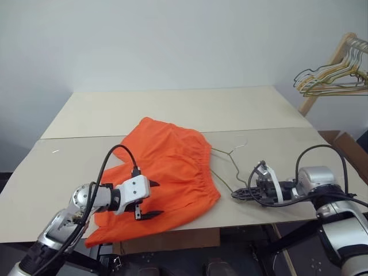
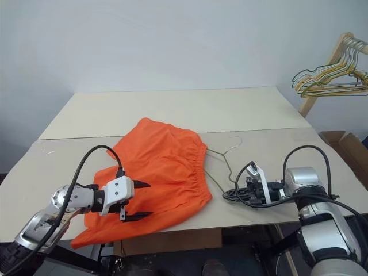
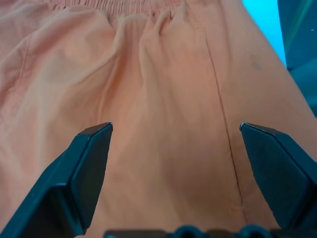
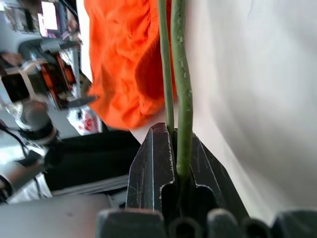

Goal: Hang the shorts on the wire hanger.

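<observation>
The bright orange shorts (image 1: pixel 172 164) lie spread in the middle of the table, waistband toward the right. My left gripper (image 1: pixel 159 199) hovers open over their near leg; in the left wrist view its two dark fingers (image 3: pixel 89 168) stand wide apart above the fabric (image 3: pixel 168 89), holding nothing. The thin olive-green wire hanger (image 1: pixel 235 168) lies on the table just right of the waistband, its grey hook pointing away. My right gripper (image 1: pixel 234 195) is shut on the hanger's near corner; in the right wrist view the green wire (image 4: pixel 182 74) runs out from between the shut fingers (image 4: pixel 153 163).
A bunch of yellowish-green wire hangers (image 1: pixel 330 77) hangs on a pale wooden rack (image 1: pixel 339 52) at the far right. The table (image 1: pixel 172 109) is made of two beige boards with a seam across. A cardboard box (image 1: pixel 348 146) stands beyond the right edge.
</observation>
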Controlling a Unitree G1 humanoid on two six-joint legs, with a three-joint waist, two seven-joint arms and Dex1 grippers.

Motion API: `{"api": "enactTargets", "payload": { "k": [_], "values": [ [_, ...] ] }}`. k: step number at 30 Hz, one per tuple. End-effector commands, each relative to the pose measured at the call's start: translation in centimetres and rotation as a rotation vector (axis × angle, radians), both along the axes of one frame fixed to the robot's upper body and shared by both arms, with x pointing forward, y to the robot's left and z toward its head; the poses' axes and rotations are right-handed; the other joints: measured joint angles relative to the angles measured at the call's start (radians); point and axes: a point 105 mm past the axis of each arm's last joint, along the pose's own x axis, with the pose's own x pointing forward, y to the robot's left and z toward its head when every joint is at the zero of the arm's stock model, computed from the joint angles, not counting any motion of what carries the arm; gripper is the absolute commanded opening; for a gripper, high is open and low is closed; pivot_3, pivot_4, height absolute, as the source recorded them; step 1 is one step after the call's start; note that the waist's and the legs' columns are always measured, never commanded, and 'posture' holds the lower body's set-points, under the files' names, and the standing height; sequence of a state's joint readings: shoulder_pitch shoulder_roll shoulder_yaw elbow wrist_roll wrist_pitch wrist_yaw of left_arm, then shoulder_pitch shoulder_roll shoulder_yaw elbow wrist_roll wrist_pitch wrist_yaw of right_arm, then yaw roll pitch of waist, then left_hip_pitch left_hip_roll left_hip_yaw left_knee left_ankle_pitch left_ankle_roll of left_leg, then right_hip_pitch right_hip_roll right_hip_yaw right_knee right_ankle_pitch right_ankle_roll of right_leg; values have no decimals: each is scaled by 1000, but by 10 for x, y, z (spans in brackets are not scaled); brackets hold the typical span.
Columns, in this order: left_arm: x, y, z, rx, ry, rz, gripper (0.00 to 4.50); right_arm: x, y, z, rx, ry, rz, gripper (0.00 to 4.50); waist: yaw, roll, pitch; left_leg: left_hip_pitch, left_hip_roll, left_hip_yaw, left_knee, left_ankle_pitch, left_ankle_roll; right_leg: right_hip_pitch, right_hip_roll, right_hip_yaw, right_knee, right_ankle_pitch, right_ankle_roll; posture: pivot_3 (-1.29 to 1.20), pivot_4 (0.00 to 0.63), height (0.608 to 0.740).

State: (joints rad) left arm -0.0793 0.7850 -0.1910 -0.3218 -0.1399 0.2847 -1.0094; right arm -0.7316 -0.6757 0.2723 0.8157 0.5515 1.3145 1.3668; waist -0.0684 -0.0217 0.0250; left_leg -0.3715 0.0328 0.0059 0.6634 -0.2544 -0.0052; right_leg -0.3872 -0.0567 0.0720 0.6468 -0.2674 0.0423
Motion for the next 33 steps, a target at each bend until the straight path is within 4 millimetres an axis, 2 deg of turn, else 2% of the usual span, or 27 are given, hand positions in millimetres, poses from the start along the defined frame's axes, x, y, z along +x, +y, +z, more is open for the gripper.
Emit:
{"api": "enactTargets", "payload": {
  "k": [1, 6, 13, 15, 18, 22, 24, 28, 30, 33],
  "values": [
    [3, -2, 3, 18, -40, -13, 4481, 18, 1, 16, 39, -79, -55, 0, 0, 0, 0, 0, 0, 0, 0, 0, 0, 0, 0, 0, 0, 0, 0, -25, 0, 740],
    [5, -3, 4, 5, -47, -5, 4481, 29, 3, 18, 38, -152, -101, 0, 2, 0, 0, -1, -1, 0, 0, 0, 0, 0, -1, 0, 0, 0, 0, -24, 0, 740],
    [6, -2, 5, 7, -55, -2, 4481, 42, 4, 22, -131, -438, -89, 0, 2, 0, 0, -2, 0, -1, 0, 0, 0, -1, -1, 0, 0, 0, 0, -45, 0, 740],
    [11, -3, 12, -17, -67, -6, 4481, 44, 7, 27, -230, -569, -47, 0, 1, 0, 0, -2, 0, -1, 0, 0, 0, -1, -1, 0, 0, 0, 0, -54, 0, 740],
    [25, -8, 34, -95, -129, 3, 4481, 45, 8, 33, -347, -731, -5, 0, 2, 0, 0, -2, 0, -1, 0, 0, 0, -1, -1, -1, 1, 0, 0, -68, 0, 740],
    [58, -12, 86, -249, -279, 45, 4481, 42, 14, 39, -461, -942, 73, 0, 1, 0, 0, -3, 0, -1, 2, 0, 0, -1, -1, -1, 0, 0, 0, -78, 0, 740],
    [76, -9, 113, -290, -352, 64, 4481, 39, 18, 42, -491, -1018, 113, 0, -1, 0, 0, -3, -1, -1, 2, 0, 0, -1, -1, -1, 0, 0, 1, -81, 0, 740],
    [97, 7, 150, -311, -401, 50, 4481, 36, 28, 49, -534, -1134, 172, 0, -15, 0, 0, -3, -1, -2, 2, 0, 0, -1, -1, -1, 0, 0, 1, -91, 0, 740],
    [109, 22, 162, -271, -447, 62, 4481, 33, 33, 54, -561, -1200, 218, 0, -24, 0, 0, -4, -1, -2, 2, 0, 0, -1, 0, -2, 0, 0, 1, -103, 0, 740],
    [121, 35, 167, -217, -469, 50, 4481, 30, 41, 59, -586, -1280, 273, 0, -34, 0, 0, -4, -1, -3, 2, 0, 0, -1, 0, -2, 0, 0, 1, -110, 0, 740]
  ]
}}
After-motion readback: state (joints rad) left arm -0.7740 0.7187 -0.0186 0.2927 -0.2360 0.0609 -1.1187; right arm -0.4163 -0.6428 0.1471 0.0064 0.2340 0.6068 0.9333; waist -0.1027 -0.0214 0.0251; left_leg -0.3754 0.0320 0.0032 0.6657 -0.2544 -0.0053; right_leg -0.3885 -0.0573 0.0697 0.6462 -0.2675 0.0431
